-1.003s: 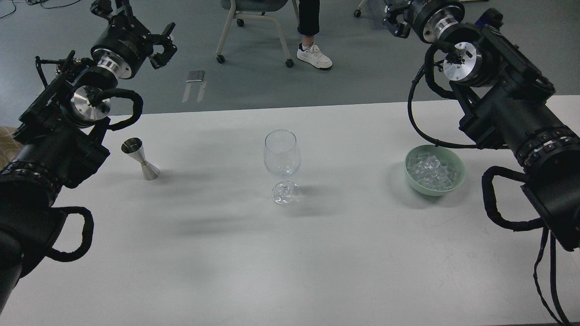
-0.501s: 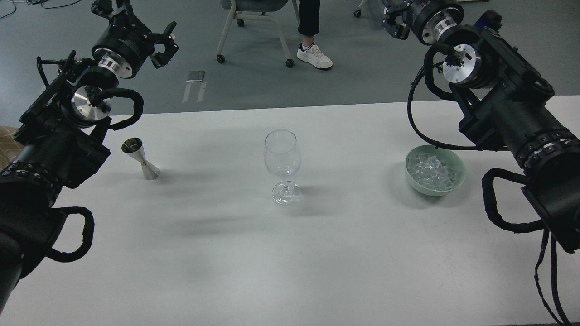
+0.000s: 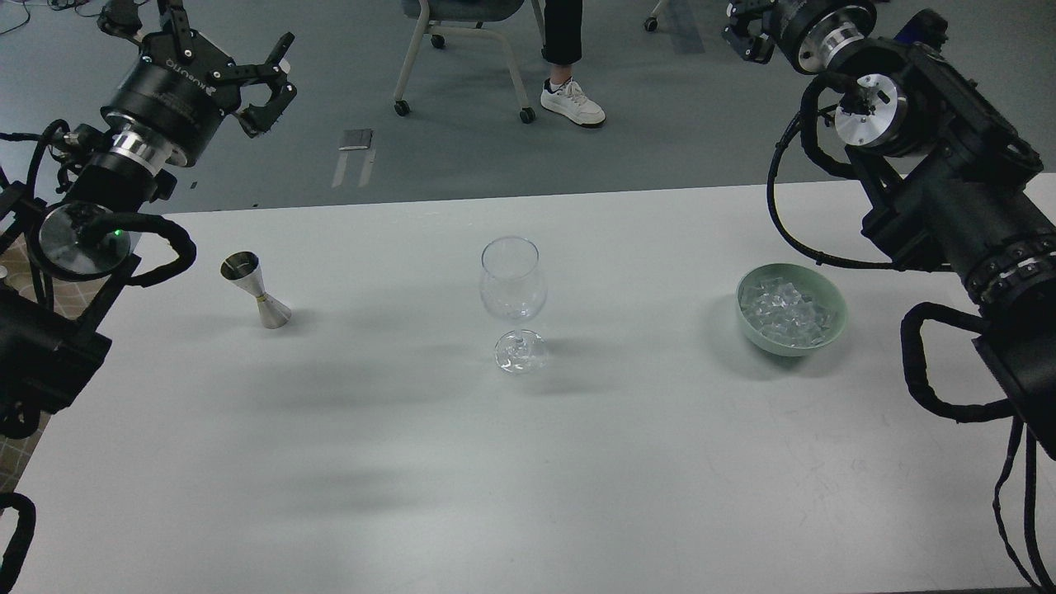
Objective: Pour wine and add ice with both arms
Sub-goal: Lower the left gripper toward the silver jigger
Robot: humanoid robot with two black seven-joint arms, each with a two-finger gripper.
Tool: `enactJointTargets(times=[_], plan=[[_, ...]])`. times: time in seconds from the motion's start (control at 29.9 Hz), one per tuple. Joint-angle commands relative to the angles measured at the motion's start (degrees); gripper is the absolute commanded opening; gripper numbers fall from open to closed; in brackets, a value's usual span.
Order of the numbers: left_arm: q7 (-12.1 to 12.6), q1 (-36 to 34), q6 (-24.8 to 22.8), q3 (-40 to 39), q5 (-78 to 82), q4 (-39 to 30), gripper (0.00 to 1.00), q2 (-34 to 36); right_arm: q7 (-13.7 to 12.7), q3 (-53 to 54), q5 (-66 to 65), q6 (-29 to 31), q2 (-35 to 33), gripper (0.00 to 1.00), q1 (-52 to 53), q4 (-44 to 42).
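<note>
Up at the far left, the left gripper (image 3: pixel 247 78) has its fingers spread, holding nothing, well beyond the surface's (image 3: pixel 528 462) back edge. The right gripper (image 3: pixel 747 33) sits partly cut off at the top; I cannot tell its opening. Both black arms reach upward and away. A clear stemmed wine glass (image 3: pixel 513 285) stands mid-surface; the clear ice cubes (image 3: pixel 784 313) lie in a pale green bowl (image 3: pixel 829 338) to its right, a steel jigger (image 3: pixel 256 290) to its left.
</note>
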Motion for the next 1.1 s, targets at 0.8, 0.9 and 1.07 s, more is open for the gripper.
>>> enactJointTargets(times=[0.8, 0.9, 1.07], plan=[[4.07, 47.89, 14.47, -22.79, -5.62, -25.34, 0.98, -0.57, 0.08, -0.09, -0.18, -0.18, -0.9, 1.0, -2.4, -0.05], [4.6, 48.06, 19.74, -23.05, -2.64, -24.2, 0.98, -4.35, 0.08, -0.18, -0.18, -0.18, -0.9, 1.0, -3.1, -0.14], [4.77, 47.89, 22.22, -23.32, -1.83, -23.14, 0.94, -9.01, 0.69, -0.18, -0.18, -0.18, -0.99, 1.0, -3.72, -0.05]])
